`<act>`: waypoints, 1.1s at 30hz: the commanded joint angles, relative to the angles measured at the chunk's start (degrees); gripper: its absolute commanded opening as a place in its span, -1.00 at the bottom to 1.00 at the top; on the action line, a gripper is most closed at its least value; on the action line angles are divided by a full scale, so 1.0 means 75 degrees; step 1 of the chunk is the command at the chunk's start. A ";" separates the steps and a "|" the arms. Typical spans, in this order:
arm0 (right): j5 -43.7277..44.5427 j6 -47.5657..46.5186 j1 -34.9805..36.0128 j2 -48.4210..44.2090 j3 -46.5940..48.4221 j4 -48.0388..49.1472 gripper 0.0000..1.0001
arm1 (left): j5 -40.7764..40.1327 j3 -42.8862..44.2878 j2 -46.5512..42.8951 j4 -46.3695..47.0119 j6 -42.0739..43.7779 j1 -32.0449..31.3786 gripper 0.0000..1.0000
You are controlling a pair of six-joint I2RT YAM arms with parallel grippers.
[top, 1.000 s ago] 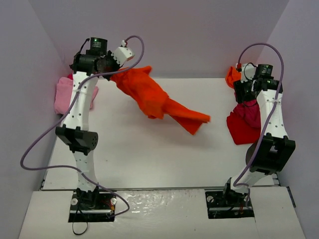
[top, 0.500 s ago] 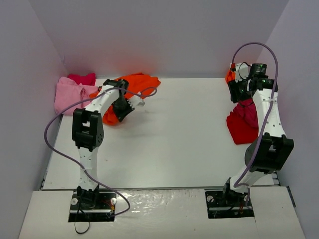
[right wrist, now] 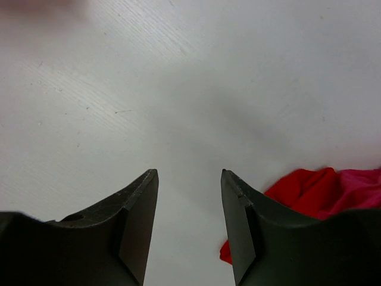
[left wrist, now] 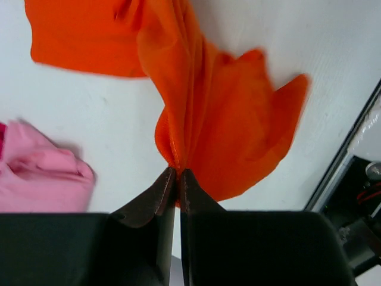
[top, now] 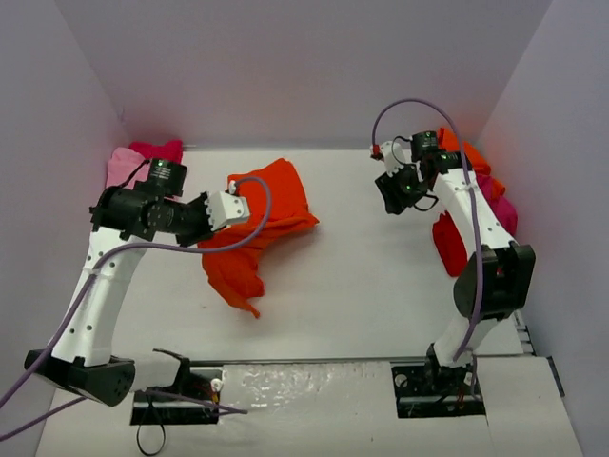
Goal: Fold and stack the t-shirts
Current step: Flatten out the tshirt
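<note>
the left gripper [left wrist: 178, 171], clamped shut on the orange t-shirt [top: 276, 190], has swung it over the table [top: 352, 276] to left of centre, and the right gripper [right wrist: 189, 173], open and empty, has swung inward, likely to help flatten it.

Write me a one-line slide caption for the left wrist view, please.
Left gripper shut on a bunched orange t-shirt over the white table, a pink t-shirt lying nearby.

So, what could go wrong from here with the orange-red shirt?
1. The left end effector pinches only a bunched fold of the bright orange-red cloth t-shirt, so pulling may leave it crumpled.
2. The right end effector hangs open above the white table, so nothing holds the shirt's other side.
</note>
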 commanded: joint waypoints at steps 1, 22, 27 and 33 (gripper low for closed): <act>-0.0283 0.0018 0.0345 0.0424 0.0415 -0.0149 -0.12 | -0.1169 -0.1150 -0.0174 -0.1367 -0.0110 0.0550 -0.96; -0.0146 0.0071 0.1754 0.1860 0.1760 -0.0625 -0.08 | 0.0036 -0.0243 0.1850 0.0340 -0.0618 0.1979 0.39; -0.0091 0.0214 0.1921 0.1996 0.1938 -0.0642 -0.09 | 0.0131 0.0529 0.3048 0.1010 -0.0925 0.1059 0.29; 0.0424 0.0053 0.1924 0.1700 0.1480 -0.0609 -0.09 | -0.0143 0.1423 0.4290 0.0960 -0.0322 -0.0035 0.19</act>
